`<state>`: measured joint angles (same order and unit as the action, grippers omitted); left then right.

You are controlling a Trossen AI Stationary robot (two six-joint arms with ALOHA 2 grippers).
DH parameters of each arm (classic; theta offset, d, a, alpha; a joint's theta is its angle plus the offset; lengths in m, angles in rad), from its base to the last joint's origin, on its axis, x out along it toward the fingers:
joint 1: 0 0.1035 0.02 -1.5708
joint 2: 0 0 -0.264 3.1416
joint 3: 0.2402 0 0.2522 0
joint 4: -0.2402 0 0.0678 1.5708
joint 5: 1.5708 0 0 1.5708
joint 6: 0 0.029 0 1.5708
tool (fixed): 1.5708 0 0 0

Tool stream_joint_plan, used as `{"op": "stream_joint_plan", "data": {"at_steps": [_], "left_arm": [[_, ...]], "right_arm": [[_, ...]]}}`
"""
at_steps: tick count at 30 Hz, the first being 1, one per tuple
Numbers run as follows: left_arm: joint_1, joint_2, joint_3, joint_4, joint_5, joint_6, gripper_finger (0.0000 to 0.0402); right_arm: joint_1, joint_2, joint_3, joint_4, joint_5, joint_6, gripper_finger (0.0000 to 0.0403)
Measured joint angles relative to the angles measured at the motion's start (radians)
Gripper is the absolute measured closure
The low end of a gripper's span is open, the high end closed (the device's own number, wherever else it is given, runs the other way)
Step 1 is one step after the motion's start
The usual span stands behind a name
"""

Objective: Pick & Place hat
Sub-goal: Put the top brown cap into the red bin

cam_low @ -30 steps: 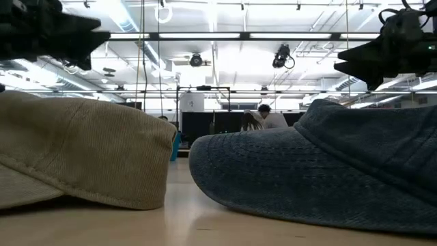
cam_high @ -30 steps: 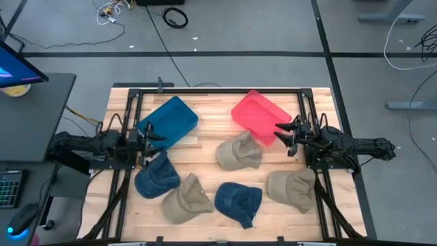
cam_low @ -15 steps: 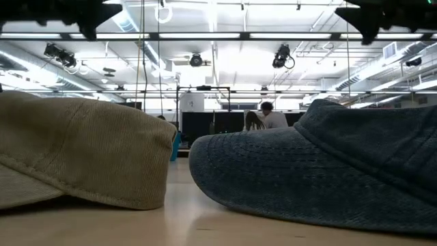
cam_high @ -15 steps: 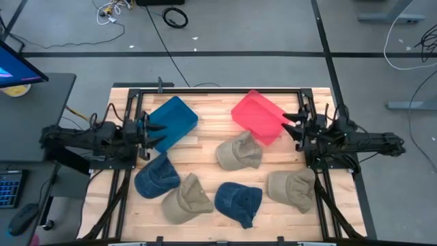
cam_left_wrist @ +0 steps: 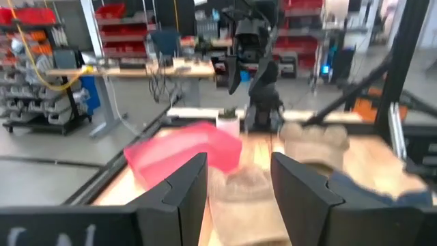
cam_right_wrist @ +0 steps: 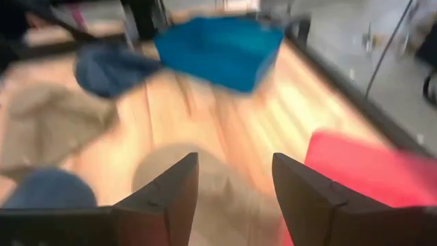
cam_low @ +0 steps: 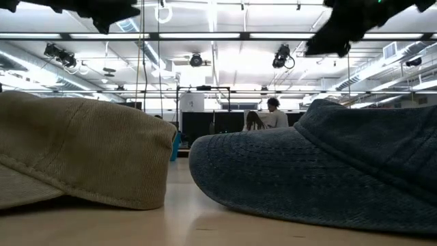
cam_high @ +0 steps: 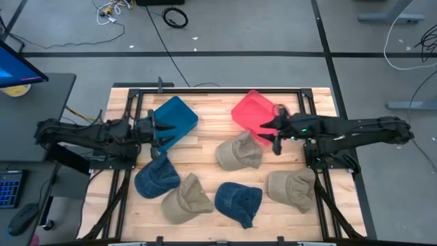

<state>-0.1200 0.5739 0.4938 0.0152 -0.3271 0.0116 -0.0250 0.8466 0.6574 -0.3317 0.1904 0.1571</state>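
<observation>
left tool (cam_high: 158, 130) open, right tool (cam_high: 268, 131) open

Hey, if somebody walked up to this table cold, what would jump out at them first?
Probably the two bright plastic bins at the far side of the wooden table: a blue bin on the left and a red bin on the right. Next, five soft caps scattered nearer the front, three tan and two blue denim. The open left claw hangs by the blue bin, the open right claw by the red one.
</observation>
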Motion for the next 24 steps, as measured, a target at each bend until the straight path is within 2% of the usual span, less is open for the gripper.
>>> {"op": "stream_joint_plan", "data": {"at_steps": [4,11,24], "left_arm": [[0.000,0.035,0.000,-0.005,0.001,0.000,0.0236],[0.000,0.050,0.000,-0.005,0.001,0.000,0.0236],[0.000,0.050,0.000,-0.005,0.001,0.000,0.0236]], "right_arm": [[0.000,0.119,-0.030,0.010,0.000,0.043,0.0211],[0.000,0.341,-0.050,0.192,-0.020,0.049,0.0211],[0.013,0.638,-0.051,0.369,-0.130,0.310,0.0211]]}}
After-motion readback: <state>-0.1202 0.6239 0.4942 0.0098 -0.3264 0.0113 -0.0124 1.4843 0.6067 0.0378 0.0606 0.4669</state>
